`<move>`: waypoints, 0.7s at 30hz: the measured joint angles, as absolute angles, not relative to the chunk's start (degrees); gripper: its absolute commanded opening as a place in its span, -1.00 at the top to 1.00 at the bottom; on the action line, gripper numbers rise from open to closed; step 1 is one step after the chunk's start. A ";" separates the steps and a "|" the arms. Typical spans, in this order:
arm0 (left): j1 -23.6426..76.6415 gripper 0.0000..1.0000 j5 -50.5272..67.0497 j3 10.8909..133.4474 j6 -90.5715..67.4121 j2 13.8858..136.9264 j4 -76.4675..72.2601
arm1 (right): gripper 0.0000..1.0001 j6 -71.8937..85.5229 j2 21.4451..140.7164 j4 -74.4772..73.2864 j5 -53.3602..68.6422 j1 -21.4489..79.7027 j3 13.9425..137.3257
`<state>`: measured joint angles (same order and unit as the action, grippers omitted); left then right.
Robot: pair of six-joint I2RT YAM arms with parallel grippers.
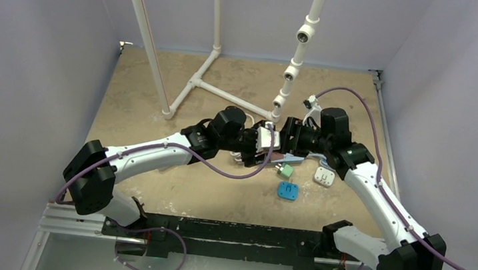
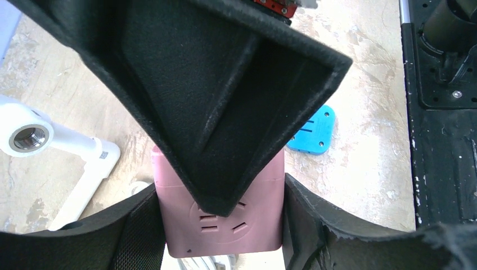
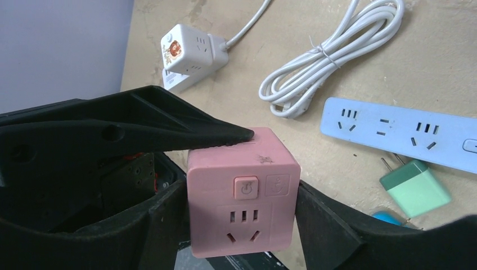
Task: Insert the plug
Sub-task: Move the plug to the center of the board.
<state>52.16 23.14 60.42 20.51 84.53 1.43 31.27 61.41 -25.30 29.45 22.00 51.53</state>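
A pink socket cube hangs above the table between both grippers, seen small in the top view. My left gripper is shut on it, a finger pressed on each side of its socket face. My right gripper has its fingers at the cube's two other sides; whether they press it does not show. The left gripper's finger lies across the cube's top. A green plug with bare prongs lies on the table, in neither gripper.
A pale blue power strip lies beside the green plug. A coiled white cable and a white socket cube lie farther off. A blue plate and a white adapter lie nearer the bases. White pipe frames stand behind.
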 measured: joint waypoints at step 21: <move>52.25 -0.98 14.46 58.11 17.67 85.60 2.13 | 1.00 28.38 65.39 -43.40 -2.35 21.50 57.23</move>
<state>52.25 14.46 58.11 17.67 85.60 2.13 28.38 65.39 -43.40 -2.35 21.50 57.23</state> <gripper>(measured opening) 0.987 0.603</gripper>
